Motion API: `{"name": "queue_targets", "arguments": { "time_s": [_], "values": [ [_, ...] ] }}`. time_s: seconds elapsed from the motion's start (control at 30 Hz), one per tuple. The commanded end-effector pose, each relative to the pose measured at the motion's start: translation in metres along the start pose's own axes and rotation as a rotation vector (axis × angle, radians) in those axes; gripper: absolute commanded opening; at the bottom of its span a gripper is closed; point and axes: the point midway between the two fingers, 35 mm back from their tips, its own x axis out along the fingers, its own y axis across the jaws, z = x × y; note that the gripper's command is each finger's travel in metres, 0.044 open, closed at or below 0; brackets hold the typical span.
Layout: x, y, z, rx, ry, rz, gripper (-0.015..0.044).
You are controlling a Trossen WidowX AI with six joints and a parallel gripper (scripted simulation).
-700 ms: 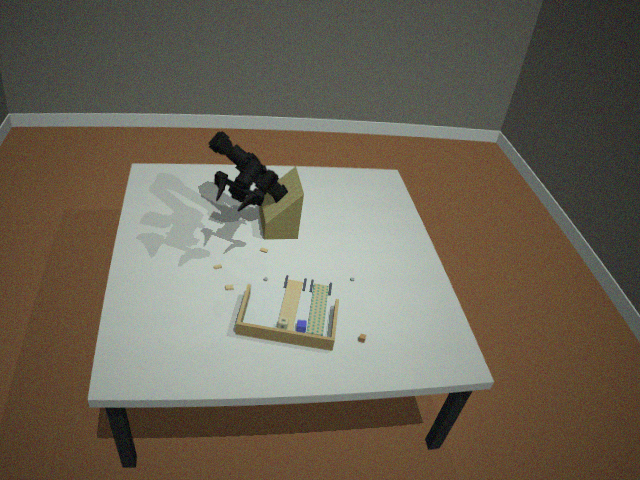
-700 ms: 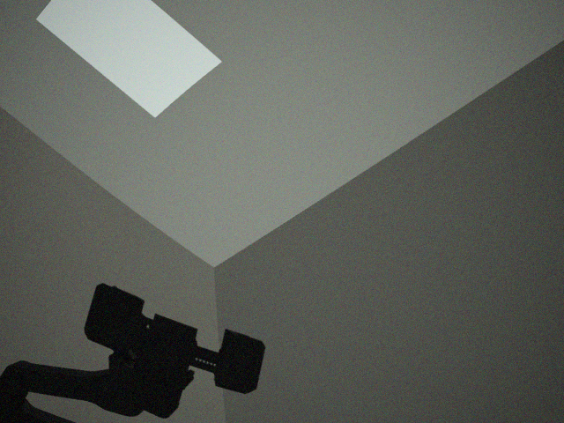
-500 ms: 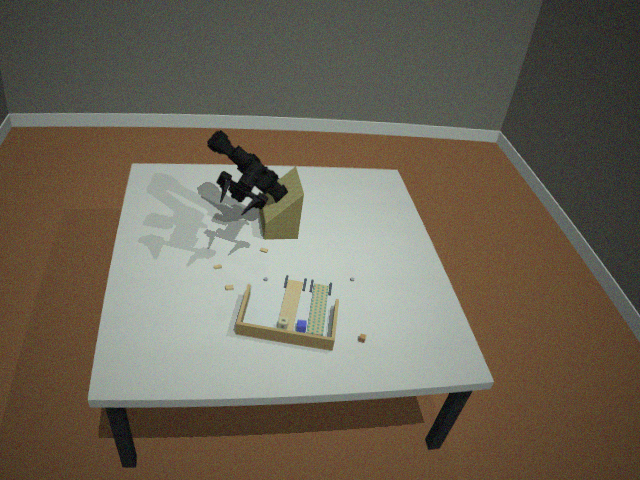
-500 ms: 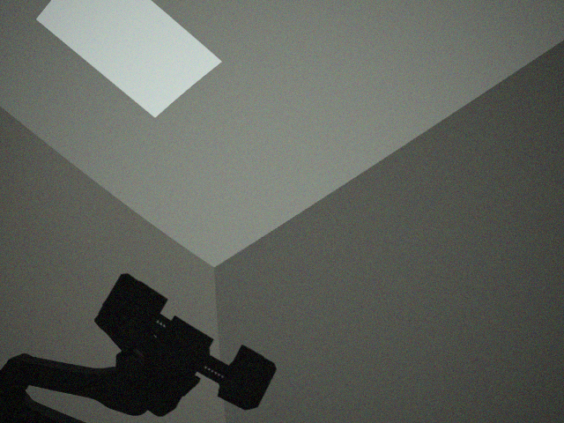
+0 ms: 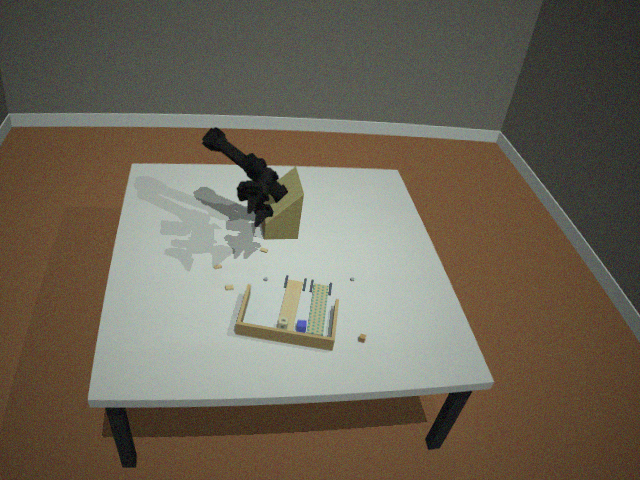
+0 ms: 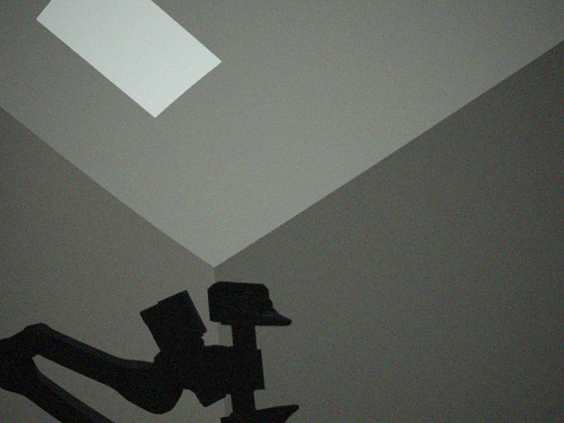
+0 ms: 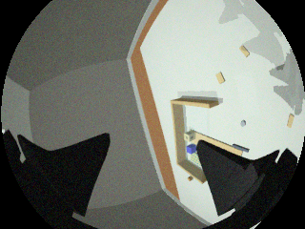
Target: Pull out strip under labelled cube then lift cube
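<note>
A pale cube with a dark mark (image 5: 282, 322) (image 7: 189, 135) rests on the near end of a plain tan strip (image 5: 292, 299) (image 7: 216, 143). A green-dotted strip (image 5: 319, 304) lies to its right in the top view; my finger hides much of it in the wrist view. A blue cube (image 5: 301, 325) (image 7: 191, 149) sits between the strips' near ends; whether it touches either is unclear. My gripper (image 6: 294, 364) (image 7: 154, 142) is open and empty, high above the table and well behind the strips in the top view.
A wooden three-sided wall (image 5: 284, 334) (image 7: 176, 129) surrounds the strips' near ends. Dark posts flank their far ends. A khaki wedge block (image 5: 283, 223) stands beside the arm. Several small wooden blocks lie around, one (image 5: 362, 337) (image 7: 191, 178) outside the wall. Small grey pieces (image 5: 352, 279) (image 7: 243, 123) lie beyond.
</note>
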Motion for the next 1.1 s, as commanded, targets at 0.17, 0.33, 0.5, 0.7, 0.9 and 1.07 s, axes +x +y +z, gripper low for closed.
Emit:
{"name": "queue_targets", "arguments": {
  "time_s": [0.17, 0.33, 0.5, 0.7, 0.9, 1.07],
  "values": [
    [0.005, -0.052, -0.086, -1.375, 0.277, -0.030, 0.0400],
    [0.003, -0.070, -0.102, -1.698, 0.356, -0.003, 0.0400],
    [0.000, -0.085, -0.114, -1.944, 0.420, 0.031, 0.0400],
    [0.000, -0.085, -0.114, -1.944, 0.420, 0.031, 0.0400],
    [0.000, -0.085, -0.114, -1.944, 0.420, 0.031, 0.0400],
    [0.000, -0.085, -0.114, -1.944, 0.420, 0.031, 0.0400]
  ]
}}
